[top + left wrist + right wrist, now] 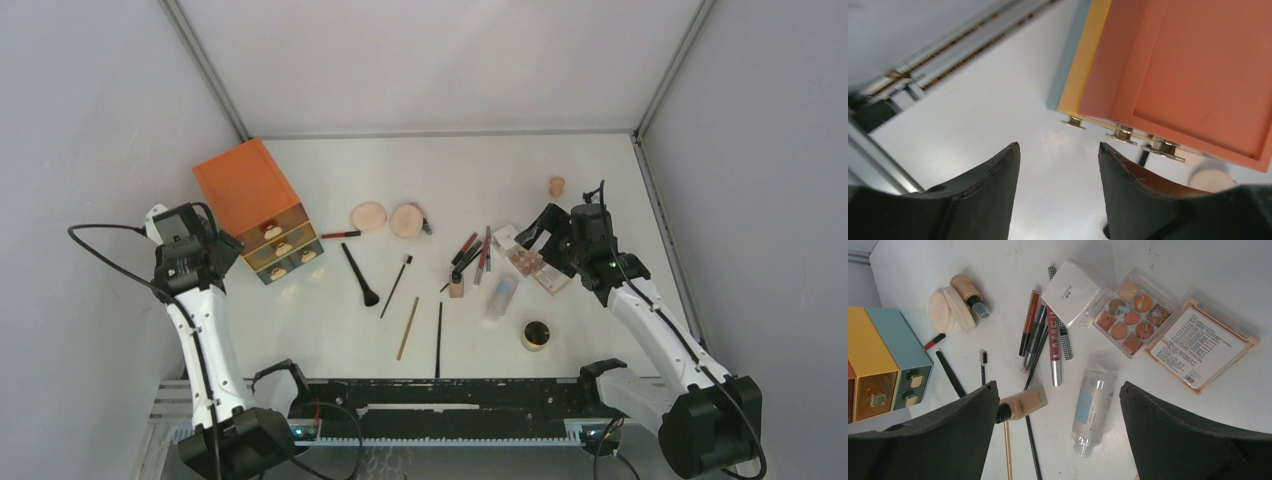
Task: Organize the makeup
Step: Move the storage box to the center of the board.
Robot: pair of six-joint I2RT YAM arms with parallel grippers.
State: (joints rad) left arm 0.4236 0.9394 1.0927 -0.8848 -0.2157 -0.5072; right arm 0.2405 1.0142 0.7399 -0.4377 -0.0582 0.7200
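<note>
The makeup lies spread over the middle of the white table. Two round tan compacts [369, 216] lie beside a red pencil [340, 234] and a black brush [360, 273]. A wooden pencil [408, 327] and a black pencil [439, 338] lie nearer. In the right wrist view I see the reddish-pan palette [1132, 315], the clear tube [1091, 410], a tan foundation bottle [1023, 402] and several lip pencils [1053, 347]. My right gripper [1058, 390] is open and empty above the tube. My left gripper [1059, 150] is open and empty beside the drawer box.
The orange three-drawer box [255, 205] stands at the back left, its drawers shut and knobs [1120, 135] facing the front of the table. A small round jar [536, 335] sits at front right. A small tan piece [556, 185] lies at back right. A flat printed box [1200, 345] lies by the palette.
</note>
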